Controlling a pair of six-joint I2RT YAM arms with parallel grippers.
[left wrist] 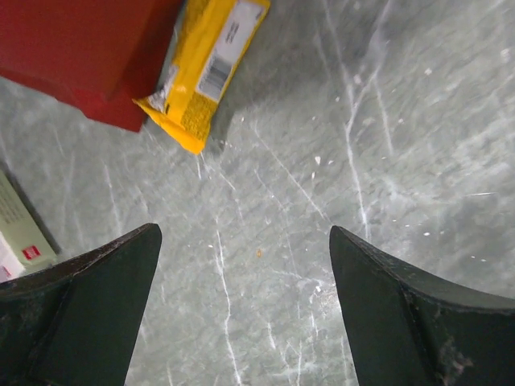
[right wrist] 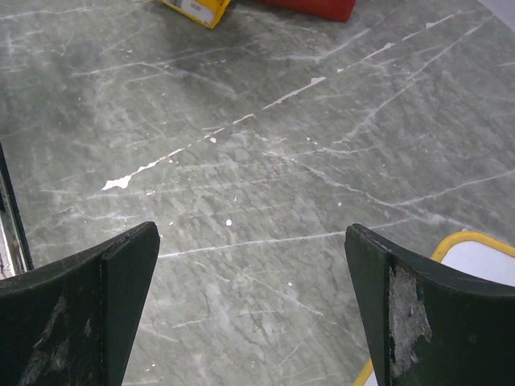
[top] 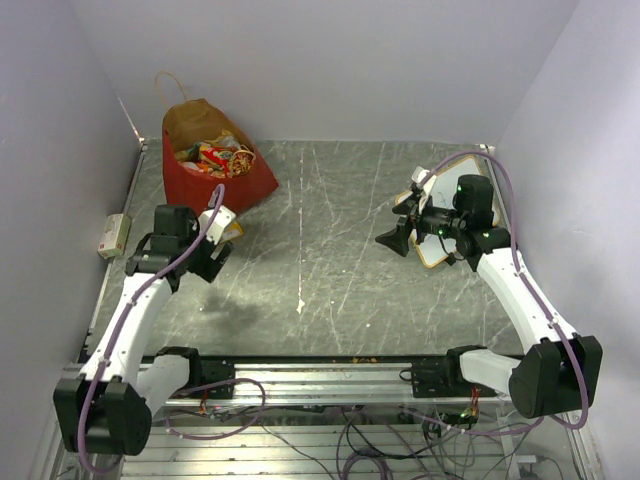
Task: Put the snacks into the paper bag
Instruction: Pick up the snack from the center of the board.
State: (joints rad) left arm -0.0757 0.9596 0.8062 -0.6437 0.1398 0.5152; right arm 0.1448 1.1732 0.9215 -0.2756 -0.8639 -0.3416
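Note:
The red paper bag (top: pixel 215 180) stands at the back left with its mouth open, and several colourful snack packets (top: pixel 213 155) lie inside it. One orange-yellow packet (top: pixel 233 231) lies on the table just in front of the bag. It also shows in the left wrist view (left wrist: pixel 205 68) beside the bag's red wall (left wrist: pixel 80 56). My left gripper (top: pixel 213 262) is open and empty above bare table, a little short of that packet (left wrist: pixel 241 257). My right gripper (top: pixel 395 240) is open and empty over the right middle of the table (right wrist: pixel 251 241).
A white board with an orange edge (top: pixel 445 215) lies under my right wrist, and its corner shows in the right wrist view (right wrist: pixel 483 257). A beige box (top: pixel 113 235) sits at the table's left edge. Walls close in the left, back and right.

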